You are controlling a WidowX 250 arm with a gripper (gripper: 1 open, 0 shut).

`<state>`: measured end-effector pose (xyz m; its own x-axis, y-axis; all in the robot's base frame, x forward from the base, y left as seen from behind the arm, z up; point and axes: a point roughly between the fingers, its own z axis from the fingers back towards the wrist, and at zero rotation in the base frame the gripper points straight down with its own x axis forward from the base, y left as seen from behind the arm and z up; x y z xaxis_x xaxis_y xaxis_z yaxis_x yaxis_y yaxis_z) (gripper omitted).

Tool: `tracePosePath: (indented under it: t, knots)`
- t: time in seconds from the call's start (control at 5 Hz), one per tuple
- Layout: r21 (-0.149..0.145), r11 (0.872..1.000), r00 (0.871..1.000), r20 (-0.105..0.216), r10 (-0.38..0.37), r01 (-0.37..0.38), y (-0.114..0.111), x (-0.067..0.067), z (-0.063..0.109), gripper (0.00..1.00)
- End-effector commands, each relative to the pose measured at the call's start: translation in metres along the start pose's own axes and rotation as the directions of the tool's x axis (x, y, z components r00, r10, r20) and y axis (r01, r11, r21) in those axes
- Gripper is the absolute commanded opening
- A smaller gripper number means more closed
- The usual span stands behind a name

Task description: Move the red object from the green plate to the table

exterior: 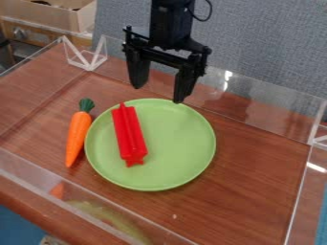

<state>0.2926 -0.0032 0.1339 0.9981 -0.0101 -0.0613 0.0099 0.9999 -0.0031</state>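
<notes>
The red object (129, 134), a ridged bright red bar, lies lengthwise on the left part of the round light green plate (179, 153). The plate rests on the reddish-brown wood-grain table (262, 129). My black gripper (160, 84) hangs pointing down above the plate's far edge, behind and slightly right of the red bar. Its two fingers stand wide apart with nothing between them, and they touch neither the bar nor the plate.
An orange carrot (78, 138) with a green top lies on the table just left of the plate. Low clear acrylic walls (300, 206) edge the tabletop. Cardboard boxes (57, 17) stand beyond the far left wall.
</notes>
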Motion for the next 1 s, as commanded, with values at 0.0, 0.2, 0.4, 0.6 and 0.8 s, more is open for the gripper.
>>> tracePosePath:
  t: [0.0,0.2,0.4,0.6,0.8]
  knots:
    - [0.002,1.0,1.0,-0.008,0.001,-0.001,0.0,0.002,-0.003,1.0]
    - [0.01,1.0,1.0,-0.001,-0.002,0.002,0.001,0.003,-0.002,1.0]
    - [0.019,1.0,1.0,0.028,-0.001,0.001,0.003,0.005,0.005,1.0]
    - [0.024,1.0,0.999,0.054,0.0,-0.001,0.005,0.007,0.012,1.0]
    - [0.027,1.0,0.997,0.079,-0.001,-0.001,0.006,0.007,0.018,1.0]
